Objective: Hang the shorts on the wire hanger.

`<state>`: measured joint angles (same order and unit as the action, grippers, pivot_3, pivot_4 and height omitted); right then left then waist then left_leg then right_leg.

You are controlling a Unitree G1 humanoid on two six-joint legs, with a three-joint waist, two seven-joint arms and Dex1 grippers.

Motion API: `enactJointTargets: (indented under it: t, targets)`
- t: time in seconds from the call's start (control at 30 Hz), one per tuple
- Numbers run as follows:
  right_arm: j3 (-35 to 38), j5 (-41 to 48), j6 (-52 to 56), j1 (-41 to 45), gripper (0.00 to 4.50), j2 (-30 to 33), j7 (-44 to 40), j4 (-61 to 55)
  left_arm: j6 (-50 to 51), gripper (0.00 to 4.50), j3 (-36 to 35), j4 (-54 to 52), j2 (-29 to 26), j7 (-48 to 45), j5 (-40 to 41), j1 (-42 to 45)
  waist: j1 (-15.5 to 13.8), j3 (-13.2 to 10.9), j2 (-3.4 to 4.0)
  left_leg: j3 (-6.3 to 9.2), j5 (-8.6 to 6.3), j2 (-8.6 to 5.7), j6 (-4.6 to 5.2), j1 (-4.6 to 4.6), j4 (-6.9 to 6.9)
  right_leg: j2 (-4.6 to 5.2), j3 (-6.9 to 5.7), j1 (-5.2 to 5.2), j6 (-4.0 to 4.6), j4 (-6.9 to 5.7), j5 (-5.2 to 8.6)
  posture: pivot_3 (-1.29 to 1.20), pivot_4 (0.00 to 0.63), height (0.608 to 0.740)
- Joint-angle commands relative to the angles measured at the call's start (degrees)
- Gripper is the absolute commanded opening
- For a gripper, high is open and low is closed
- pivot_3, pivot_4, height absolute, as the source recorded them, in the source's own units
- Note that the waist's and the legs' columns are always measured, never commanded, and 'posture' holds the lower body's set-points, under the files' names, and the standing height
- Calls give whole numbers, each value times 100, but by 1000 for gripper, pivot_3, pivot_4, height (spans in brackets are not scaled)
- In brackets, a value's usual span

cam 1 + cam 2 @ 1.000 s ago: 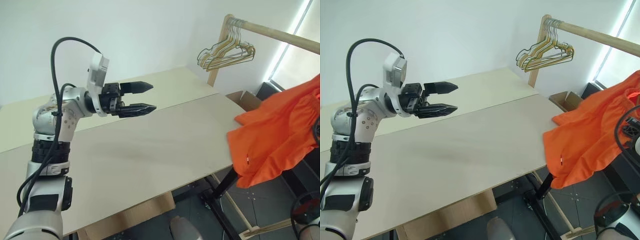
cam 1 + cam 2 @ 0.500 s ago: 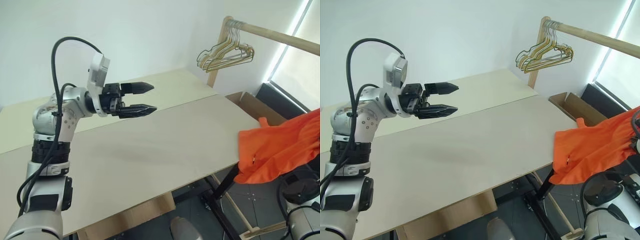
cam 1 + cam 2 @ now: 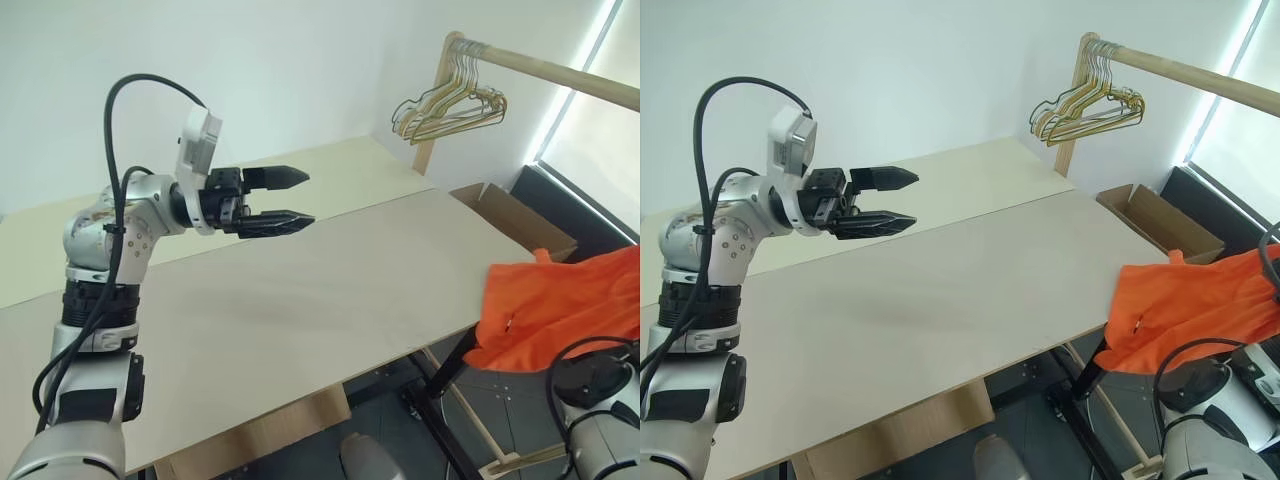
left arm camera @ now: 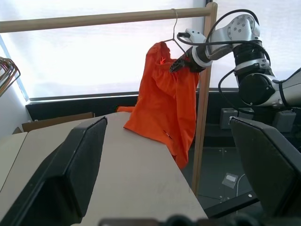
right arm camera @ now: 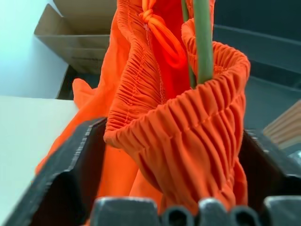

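The shorts were seen hung at the far right end of the bench, gathered at the waistband on the wire hanger. The hanger's hook appeared to be caught over the wooden rail. The long axis of the shorts ran roughly upright: the waistband was bunched at the top around the wire, the legs pointed down, and the lowest fabric was draped on the bench's corner.

The right claw was placed at the waistband, just under the hook. In the right wrist view its two fingers were spread wide, with the ruched elastic bulging between them and the grey-green wire rising through the waistband just beyond. Whether the pads touched the fabric could not be told. The shorts therefore lay straight ahead of this claw, along its own pointing line, with the gathered band set across the gap from finger to finger.

The left claw was held wide and empty above the middle of the bench, level and aimed toward the rail, well apart from the garment. The right arm was by far the nearer.

The hanging was judged close to done. The coming move would probably be a straight pull of the right claw back along its own axis, away from the band and the wire. A sideways drag could catch the elastic on a finger and swing the hanger on the rail.
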<state>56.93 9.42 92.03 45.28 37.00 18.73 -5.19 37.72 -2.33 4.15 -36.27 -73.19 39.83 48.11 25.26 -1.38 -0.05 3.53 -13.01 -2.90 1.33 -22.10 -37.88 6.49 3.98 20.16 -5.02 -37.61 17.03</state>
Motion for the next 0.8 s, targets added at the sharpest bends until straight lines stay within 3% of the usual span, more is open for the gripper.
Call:
enactJointTargets:
  t: [0.03, 0.8]
  targets:
    - [-85, -296, -190, 123, 4468, -49, -16, -362, 16, 4500, -141, -148, -93, -6, 67, 90, -1, 0, 0, 0, 0, 0, 0, 0, 1, 0, 0, 0, 0, 0, 0, -426, 0, 740]
    - [-2086, -1842, -2786, -716, 4468, -438, 225, -1788, -25, 4500, -205, -225, -131, 105, 56, 11, -20, -1, 1, 1, 0, -1, 0, 5, 4, 0, 3, 1, -2, -1, 1, -404, 0, 740]
